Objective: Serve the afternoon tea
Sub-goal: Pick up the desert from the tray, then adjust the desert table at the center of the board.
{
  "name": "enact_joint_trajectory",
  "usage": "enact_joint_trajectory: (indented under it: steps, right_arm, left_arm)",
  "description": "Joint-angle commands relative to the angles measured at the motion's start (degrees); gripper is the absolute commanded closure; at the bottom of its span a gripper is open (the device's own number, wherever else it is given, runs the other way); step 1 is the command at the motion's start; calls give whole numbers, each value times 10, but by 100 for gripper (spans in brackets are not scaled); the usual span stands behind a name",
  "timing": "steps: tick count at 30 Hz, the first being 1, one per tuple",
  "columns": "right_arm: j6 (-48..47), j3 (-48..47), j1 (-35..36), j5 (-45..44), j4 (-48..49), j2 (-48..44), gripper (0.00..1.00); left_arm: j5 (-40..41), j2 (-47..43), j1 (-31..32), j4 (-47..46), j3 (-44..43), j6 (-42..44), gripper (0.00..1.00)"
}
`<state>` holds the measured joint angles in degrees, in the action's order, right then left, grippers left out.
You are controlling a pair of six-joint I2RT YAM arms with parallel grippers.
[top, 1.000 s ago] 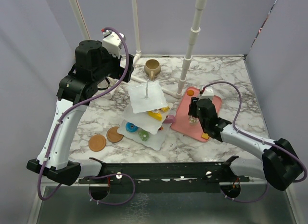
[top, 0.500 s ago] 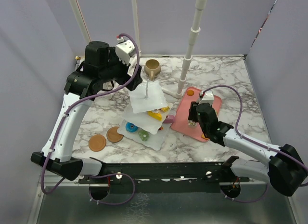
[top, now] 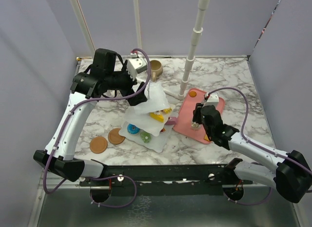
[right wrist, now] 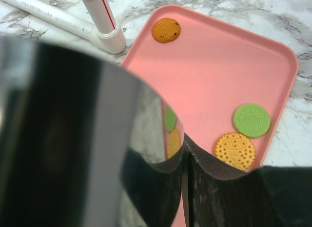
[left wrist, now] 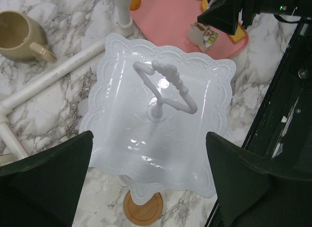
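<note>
The white three-tier stand (top: 148,107) rises mid-table, with yellow (top: 157,116), blue (top: 131,128) and green (top: 145,136) pastries on its lower plates. My left gripper (top: 138,84) hangs open over the top plate (left wrist: 195,90), its black fingers (left wrist: 53,173) straddling the plate well apart from the looped handle (left wrist: 165,83). The tan mug (top: 156,67) stands behind the stand. My right gripper (top: 196,120) hovers over the pink tray (top: 214,107), shut on a small white treat with coloured dots. On the tray (right wrist: 219,75) lie a brown (right wrist: 165,30), a green (right wrist: 251,120) and a yellow cookie (right wrist: 234,150).
Two round wooden coasters (top: 98,145) (top: 116,136) lie left of the stand. A white pipe frame (top: 192,46) stands upright behind the tray, with a pipe lying on the table (left wrist: 53,71). A black rail (top: 161,173) runs along the near edge.
My left arm has swung from the back left rightwards until its open gripper sits over the stand's top plate. The right gripper has barely shifted over the tray.
</note>
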<state>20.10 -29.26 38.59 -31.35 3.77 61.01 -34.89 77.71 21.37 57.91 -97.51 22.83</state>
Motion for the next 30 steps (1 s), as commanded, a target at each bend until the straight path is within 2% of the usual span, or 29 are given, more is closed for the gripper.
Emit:
enact_joint_trajectory:
  steps: [1, 6, 13, 21, 30]
  right_arm:
    - [6, 5, 3, -17, 13, -15, 74]
    - [5, 6, 3, -12, 21, -22, 75]
    - [14, 8, 3, -9, 15, -33, 79]
    - [9, 2, 3, -12, -2, -61, 81]
    - [10, 5, 3, -14, -15, -85, 82]
  left_arm:
    - [-48, -13, -4, 42, 30, 72, 1]
    - [-55, -14, -3, 21, 49, 109, 4]
    - [-96, -5, -4, 3, 65, 161, 19]
    - [-127, 5, -3, -68, 95, 131, 41]
    - [-161, 32, -4, -106, 84, 95, 45]
